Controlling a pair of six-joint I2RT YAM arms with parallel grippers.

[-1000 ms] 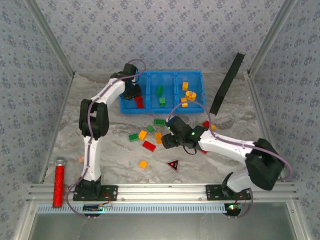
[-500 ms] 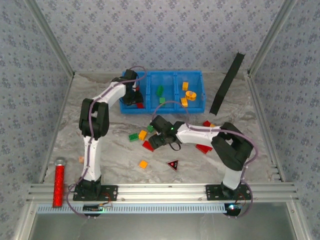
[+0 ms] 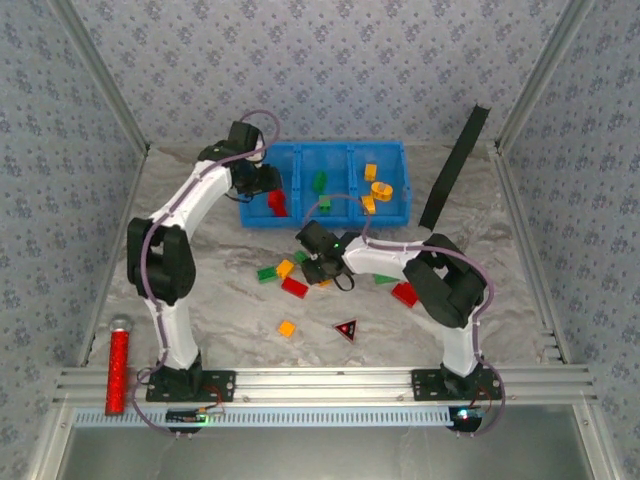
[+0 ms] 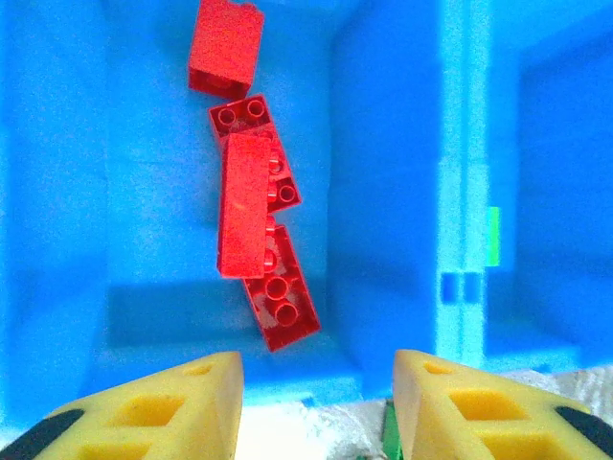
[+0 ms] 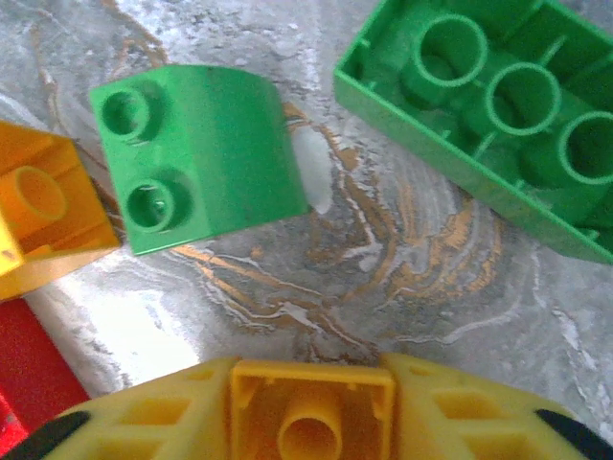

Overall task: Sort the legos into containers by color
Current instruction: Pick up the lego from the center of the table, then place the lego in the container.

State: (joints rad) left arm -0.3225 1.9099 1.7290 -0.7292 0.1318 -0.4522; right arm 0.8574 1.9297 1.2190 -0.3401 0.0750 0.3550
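Red brick point(image 4: 244, 206) is now binned at tray's point(image 4: 383, 144) nine o'clock, left claw point(image 4: 316, 369) released; orange brick point(image 5: 311, 407) is being grasped by right claw point(image 5: 311, 426).

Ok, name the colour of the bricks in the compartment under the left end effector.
The bricks are red, clearest in the left wrist view.

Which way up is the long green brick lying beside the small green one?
Upside down. The long green brick shows its hollow underside and round tubes facing the right wrist camera.
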